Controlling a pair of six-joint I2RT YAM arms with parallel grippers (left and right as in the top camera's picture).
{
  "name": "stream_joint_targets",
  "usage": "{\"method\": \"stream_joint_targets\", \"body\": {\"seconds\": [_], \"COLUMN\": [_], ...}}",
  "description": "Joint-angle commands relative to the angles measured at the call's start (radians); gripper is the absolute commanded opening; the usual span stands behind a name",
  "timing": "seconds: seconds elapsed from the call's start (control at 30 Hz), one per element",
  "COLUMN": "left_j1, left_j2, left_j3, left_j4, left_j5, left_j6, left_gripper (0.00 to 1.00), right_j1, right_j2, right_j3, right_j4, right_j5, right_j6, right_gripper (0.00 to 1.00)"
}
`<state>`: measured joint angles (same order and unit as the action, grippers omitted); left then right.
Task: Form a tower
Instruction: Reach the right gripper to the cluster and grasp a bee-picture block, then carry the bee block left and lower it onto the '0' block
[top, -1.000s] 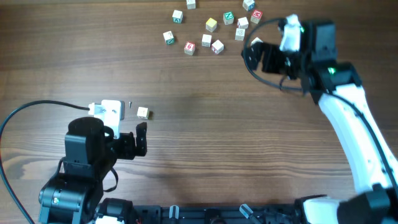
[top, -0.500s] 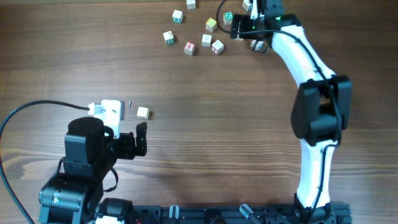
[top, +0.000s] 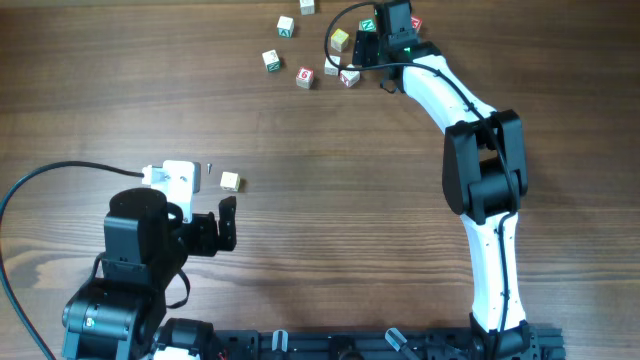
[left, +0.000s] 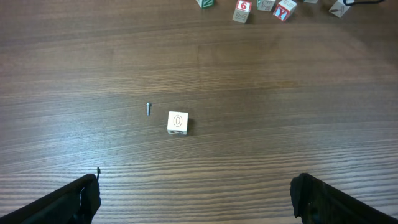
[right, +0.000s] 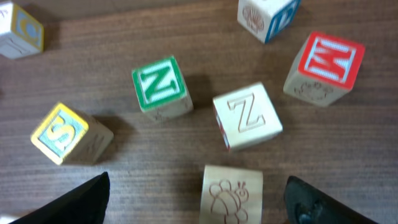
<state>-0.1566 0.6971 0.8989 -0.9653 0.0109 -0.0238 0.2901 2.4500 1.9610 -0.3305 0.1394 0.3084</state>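
Right gripper (right: 198, 202) hangs over the cube cluster at the top of the overhead frame; tower not yet built.
Right wrist view counts six letter cubes (right: 247, 116), each lying singly, with a bee-picture cube (right: 231, 190) between its wide, empty fingers. In the overhead view the right arm (top: 440, 95) hides some. Left gripper (left: 199, 202), lower left, gapes empty; only its view reads the O cube (left: 177, 122), beside one small screw (left: 148, 109).

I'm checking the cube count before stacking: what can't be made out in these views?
- Overhead: the right gripper covers part of the cube cluster; its letters are too small to read.
- Right wrist: the bee cube is cut by the bottom edge, the blue-lettered cube by the top edge.
- Left wrist: the far cubes are cut by the top edge.
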Motion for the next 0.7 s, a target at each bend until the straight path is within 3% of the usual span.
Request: {"method": "stream_joint_targets", "body": {"seconds": [0.0, 0.07, 0.17, 0.23, 0.27, 0.3, 0.37, 0.5, 0.67], "left_j1": [0.004, 0.004, 0.004, 0.004, 0.004, 0.004, 0.004, 0.004, 0.004], "left_j2": [-0.001, -0.001, -0.001, -0.001, -0.001, -0.001, -0.001, -0.001, -0.001], "left_j3": [0.000, 0.000, 0.000, 0.000, 0.000, 0.000, 0.000, 0.000, 0.000], "left_j4": [0.002, 0.002, 0.002, 0.002, 0.002, 0.002, 0.002, 0.002, 0.002], "left_j5": [0.015, 0.015, 0.015, 0.015, 0.015, 0.015, 0.015, 0.015, 0.015], "left_j6": [-0.010, -0.010, -0.010, -0.010, -0.010, -0.010, -0.010, -0.010, -0.010], "left_gripper": [1.00, 1.00, 1.00, 1.00, 1.00, 1.00, 1.00, 1.00, 1.00], "right_j1": [-0.002, -0.002, -0.002, -0.002, -0.002, -0.001, -0.002, -0.001, 0.016], "right_j2": [0.048, 0.066, 0.077, 0.077, 0.077, 0.072, 0.045, -0.092, -0.260], "right_j3": [0.024, 0.024, 0.024, 0.024, 0.024, 0.024, 0.024, 0.024, 0.024], "right_j4": [0.018, 0.024, 0.020, 0.028, 0.027, 0.018, -0.010, -0.106, -0.336], "right_j5": [0.024, 0.026, 0.027, 0.056, 0.056, 0.051, 0.048, -0.083, -0.491], "right_j6": [0.031, 0.043, 0.043, 0.043, 0.043, 0.042, 0.042, -0.003, -0.099], "right_gripper": [0.82, 0.71, 0.69, 0.59, 0.51, 0.35, 0.21, 0.08, 0.08]}}
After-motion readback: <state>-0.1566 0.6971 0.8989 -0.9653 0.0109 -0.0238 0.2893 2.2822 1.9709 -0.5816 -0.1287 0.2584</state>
